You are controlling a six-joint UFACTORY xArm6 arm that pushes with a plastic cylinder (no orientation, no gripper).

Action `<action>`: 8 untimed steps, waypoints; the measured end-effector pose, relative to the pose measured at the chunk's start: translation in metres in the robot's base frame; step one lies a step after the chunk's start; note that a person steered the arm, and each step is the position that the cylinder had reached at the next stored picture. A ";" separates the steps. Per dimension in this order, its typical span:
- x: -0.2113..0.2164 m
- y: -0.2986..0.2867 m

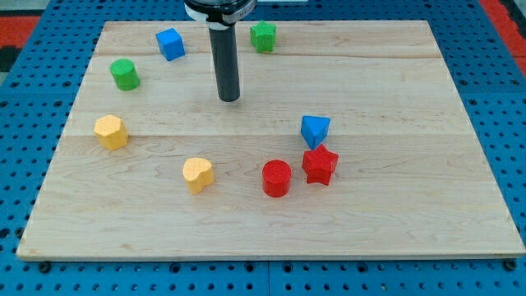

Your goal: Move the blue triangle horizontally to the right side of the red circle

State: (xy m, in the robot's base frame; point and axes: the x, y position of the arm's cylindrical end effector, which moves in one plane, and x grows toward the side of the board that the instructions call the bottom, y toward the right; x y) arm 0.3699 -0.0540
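Approach step judged in hand. Tip [229,99] seen upper centre, well apart from blue triangle [315,130], which sits centre-right, touching red star [320,164], above-right of red circle [276,178]. No jaws fitted. Next: tip brought behind triangle.

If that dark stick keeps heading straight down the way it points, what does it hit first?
Only the bare wooden board: my tip appears to rest on it already. No block lies under it; the blue triangle block sits apart, toward the view's lower right.
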 end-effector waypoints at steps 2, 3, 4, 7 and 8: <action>-0.001 -0.001; -0.001 -0.001; -0.001 -0.001; -0.009 -0.001; -0.008 0.017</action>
State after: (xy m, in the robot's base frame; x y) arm 0.3619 -0.0371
